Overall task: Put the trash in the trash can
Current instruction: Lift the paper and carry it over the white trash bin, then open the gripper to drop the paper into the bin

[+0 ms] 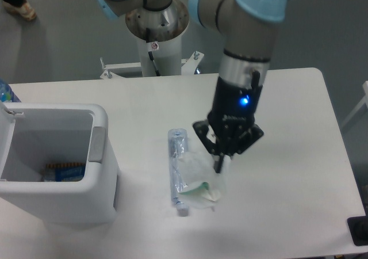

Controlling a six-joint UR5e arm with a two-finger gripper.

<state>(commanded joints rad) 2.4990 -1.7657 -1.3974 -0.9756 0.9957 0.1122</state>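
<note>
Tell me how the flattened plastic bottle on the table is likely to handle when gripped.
The bottle looks clear and squashed flat, so it is probably light and may buckle between the fingers. Flattened, it seems unlikely to roll. Its glossy plastic could be slippery. The paper packet hanging from the gripper overlaps it now.

This looks like a robotics lab: 1 robot arm (241, 34) on a pedestal (156, 26) at 12 o'clock, a plain white table (299, 126), and a grey floor (52, 46).

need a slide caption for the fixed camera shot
Claw carries the crumpled packet above the table, beside the flattened bottle, open trash can at left.
</note>
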